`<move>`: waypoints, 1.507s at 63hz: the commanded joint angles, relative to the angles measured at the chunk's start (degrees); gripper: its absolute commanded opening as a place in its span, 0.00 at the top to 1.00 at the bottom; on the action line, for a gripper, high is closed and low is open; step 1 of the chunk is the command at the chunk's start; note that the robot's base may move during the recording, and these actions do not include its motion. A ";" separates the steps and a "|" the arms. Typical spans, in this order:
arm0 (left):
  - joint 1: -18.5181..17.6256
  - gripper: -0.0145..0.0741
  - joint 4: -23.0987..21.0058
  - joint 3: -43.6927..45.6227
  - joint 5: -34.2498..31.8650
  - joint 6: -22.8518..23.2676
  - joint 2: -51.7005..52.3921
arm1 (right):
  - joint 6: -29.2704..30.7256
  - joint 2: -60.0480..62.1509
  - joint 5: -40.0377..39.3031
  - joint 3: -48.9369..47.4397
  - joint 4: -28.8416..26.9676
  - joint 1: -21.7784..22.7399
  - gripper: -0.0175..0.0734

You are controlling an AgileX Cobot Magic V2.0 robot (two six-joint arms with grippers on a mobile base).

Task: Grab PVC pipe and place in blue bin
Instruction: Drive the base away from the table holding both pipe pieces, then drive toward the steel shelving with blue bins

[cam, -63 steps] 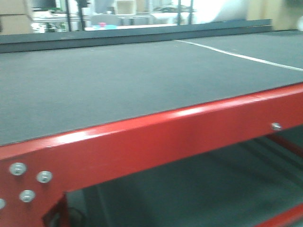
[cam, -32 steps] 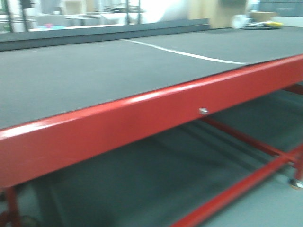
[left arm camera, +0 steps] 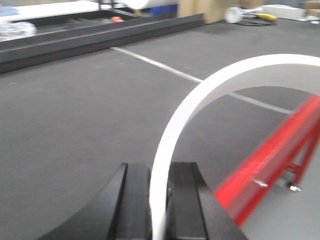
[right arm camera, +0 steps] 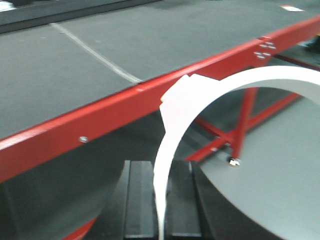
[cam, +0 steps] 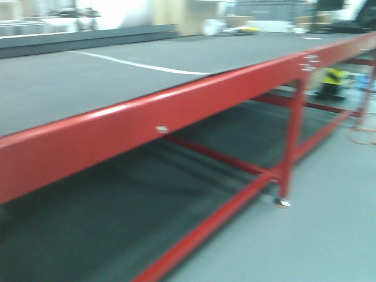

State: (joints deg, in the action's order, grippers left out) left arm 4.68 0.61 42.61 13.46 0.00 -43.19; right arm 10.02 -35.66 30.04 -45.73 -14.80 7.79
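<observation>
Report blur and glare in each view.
Front view: heavy motion blur throughout, with a glare streak along the red table rail. Left wrist: PVC pipe soft-edged, far background washed out. Right wrist: milder blur; the rail's top edge shines.

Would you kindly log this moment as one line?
left gripper: shut on white PVC arc | right gripper: likewise | red table: alongside | front view: blurred
</observation>
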 commanded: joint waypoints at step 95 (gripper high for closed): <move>-0.37 0.96 -0.05 -0.08 -1.16 0.00 0.46 | 0.45 0.21 -1.81 -0.02 0.03 0.06 0.99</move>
State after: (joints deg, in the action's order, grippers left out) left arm 4.68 0.61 42.61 13.56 0.00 -43.19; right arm 10.02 -35.66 30.04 -45.73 -14.80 7.79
